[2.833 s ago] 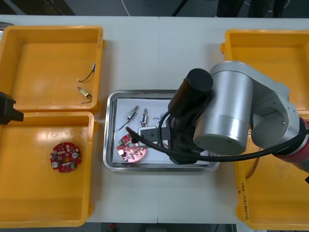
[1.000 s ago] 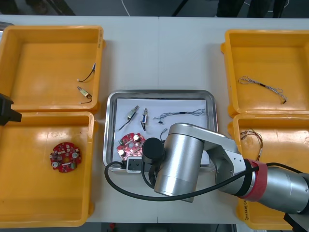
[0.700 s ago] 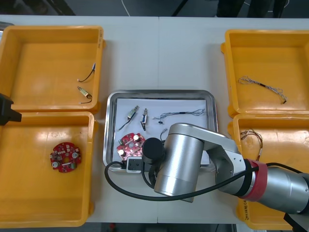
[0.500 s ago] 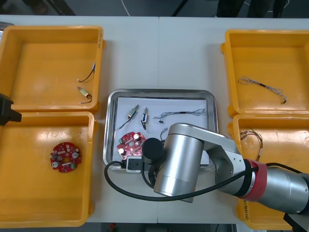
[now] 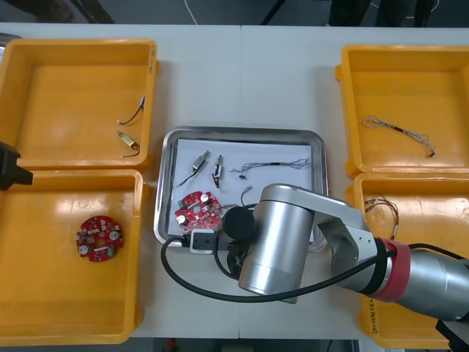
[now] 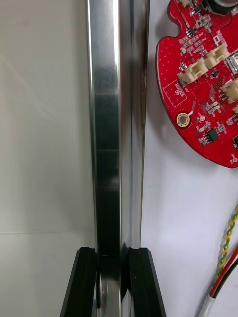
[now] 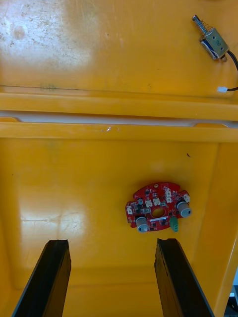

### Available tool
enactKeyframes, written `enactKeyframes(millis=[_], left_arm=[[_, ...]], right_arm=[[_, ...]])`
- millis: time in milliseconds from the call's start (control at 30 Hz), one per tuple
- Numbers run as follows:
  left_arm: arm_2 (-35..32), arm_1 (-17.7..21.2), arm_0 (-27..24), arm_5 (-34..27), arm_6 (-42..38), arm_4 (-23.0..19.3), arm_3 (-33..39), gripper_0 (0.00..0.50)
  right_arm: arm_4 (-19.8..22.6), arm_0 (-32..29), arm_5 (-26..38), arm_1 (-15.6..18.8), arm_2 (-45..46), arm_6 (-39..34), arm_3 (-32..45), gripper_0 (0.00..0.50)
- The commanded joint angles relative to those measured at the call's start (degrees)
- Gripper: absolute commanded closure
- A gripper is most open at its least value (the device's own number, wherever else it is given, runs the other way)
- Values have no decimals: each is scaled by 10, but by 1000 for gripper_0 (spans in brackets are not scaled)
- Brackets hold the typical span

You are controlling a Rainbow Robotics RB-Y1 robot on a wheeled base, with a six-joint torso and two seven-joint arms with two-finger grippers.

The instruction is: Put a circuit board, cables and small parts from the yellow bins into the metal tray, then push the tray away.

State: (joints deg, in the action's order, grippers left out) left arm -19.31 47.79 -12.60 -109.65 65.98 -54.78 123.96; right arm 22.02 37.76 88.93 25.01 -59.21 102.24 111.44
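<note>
The metal tray [image 5: 242, 133], white inside, lies at the table's middle. It holds a round red circuit board [image 5: 197, 207], two small metal parts [image 5: 199, 162] and a thin cable [image 5: 271, 166]. My right arm [image 5: 286, 242] reaches over the tray's near edge. In the right wrist view my right gripper [image 6: 114, 255] is shut on the tray's rim [image 6: 116, 124], one finger on each side of it. Inside the rim lie the circuit board [image 6: 208, 79] and a red and yellow cable [image 6: 225, 262]. My left gripper [image 7: 111, 242] hangs open over the near left bin, above another circuit board [image 7: 157, 213].
Two yellow bins stand at each side. The far left bin [image 5: 73, 51] holds a black cable and a small metal part [image 5: 130, 141]. The near left bin holds a circuit board [image 5: 100, 238]. Cables lie in the far right bin [image 5: 399, 132] and the near right bin [image 5: 381, 205].
The tray and everything in it have slid a little toward the table's far edge, and my right arm has moved with it. The left arm has stayed put.
</note>
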Motion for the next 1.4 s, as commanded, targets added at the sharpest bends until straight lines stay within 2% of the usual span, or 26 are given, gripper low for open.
enactKeyframes(millis=[33, 533, 767, 1133, 1400], left_arm=[[-18, 25, 11, -4, 65, -1, 16, 0], [-18, 25, 11, -4, 65, -1, 16, 0], [-18, 25, 11, -4, 65, -1, 16, 0], [-18, 25, 11, -4, 65, -1, 16, 0], [-18, 25, 11, -4, 65, -1, 16, 0]], right_arm=[[-5, 30, -5, 22, -9, -18, 14, 500], [0, 83, -5, 34, -10, -19, 14, 500], [-7, 128, -5, 43, -54, -28, 4, 500], [-7, 169, -6, 34, -57, -40, -40, 500], [-7, 209, -9, 14, -57, -48, -84, 500]])
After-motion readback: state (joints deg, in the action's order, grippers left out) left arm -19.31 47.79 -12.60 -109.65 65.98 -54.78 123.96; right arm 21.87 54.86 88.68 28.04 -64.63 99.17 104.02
